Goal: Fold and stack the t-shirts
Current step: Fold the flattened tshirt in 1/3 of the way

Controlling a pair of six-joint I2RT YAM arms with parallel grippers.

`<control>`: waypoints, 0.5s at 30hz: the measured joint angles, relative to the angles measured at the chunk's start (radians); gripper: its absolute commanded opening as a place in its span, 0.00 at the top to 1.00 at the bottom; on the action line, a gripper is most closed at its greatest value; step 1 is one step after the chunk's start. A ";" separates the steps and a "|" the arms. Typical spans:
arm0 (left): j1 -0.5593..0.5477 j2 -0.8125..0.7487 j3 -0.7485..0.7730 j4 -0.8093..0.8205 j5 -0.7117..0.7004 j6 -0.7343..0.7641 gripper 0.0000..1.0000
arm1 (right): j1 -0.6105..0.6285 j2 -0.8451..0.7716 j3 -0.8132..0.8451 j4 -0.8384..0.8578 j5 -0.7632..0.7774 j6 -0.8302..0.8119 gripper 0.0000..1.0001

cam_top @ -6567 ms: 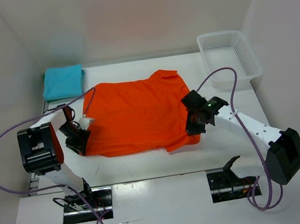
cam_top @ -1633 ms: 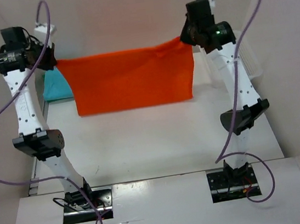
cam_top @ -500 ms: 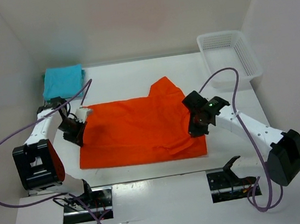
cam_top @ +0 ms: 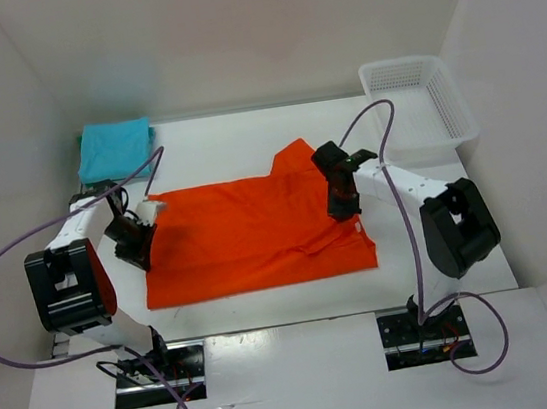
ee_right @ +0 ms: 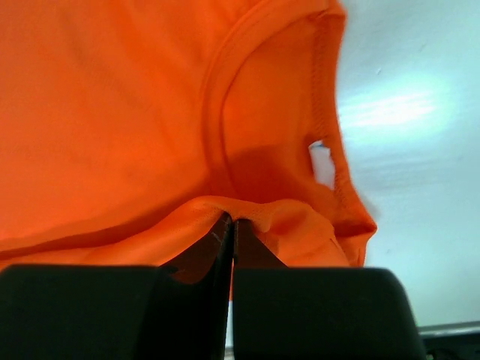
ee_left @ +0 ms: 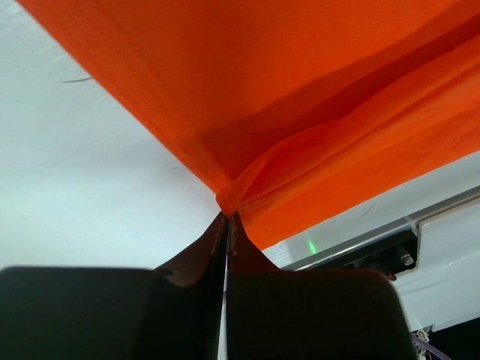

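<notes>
An orange t-shirt (cam_top: pixel 247 233) lies spread across the middle of the white bench (cam_top: pixel 225 140). The left tool (ee_left: pixel 226 217) is closed, pinching the shirt's left edge. The right tool (ee_right: pixel 229 221) is closed on cloth at its right side, by the collar. A folded turquoise t-shirt (cam_top: pixel 115 150) sits at the far left corner, well apart. A dark sliver at its edge may be another shirt. A white mesh basket (cam_top: pixel 452 105) stands at the far right.

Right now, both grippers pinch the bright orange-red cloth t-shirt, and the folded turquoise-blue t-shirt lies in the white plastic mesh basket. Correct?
No: the top external view shows the turquoise-blue t-shirt at the table's far left corner, not in the mesh basket. Rest holds.
</notes>
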 measured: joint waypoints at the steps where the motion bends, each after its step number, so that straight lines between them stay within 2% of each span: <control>1: 0.003 0.003 0.000 0.006 -0.001 -0.005 1.00 | -0.014 0.013 0.004 0.007 0.002 -0.010 1.00; 15: 0.013 0.065 0.018 0.051 -0.024 -0.058 1.00 | -0.061 0.121 0.077 0.068 0.020 -0.093 1.00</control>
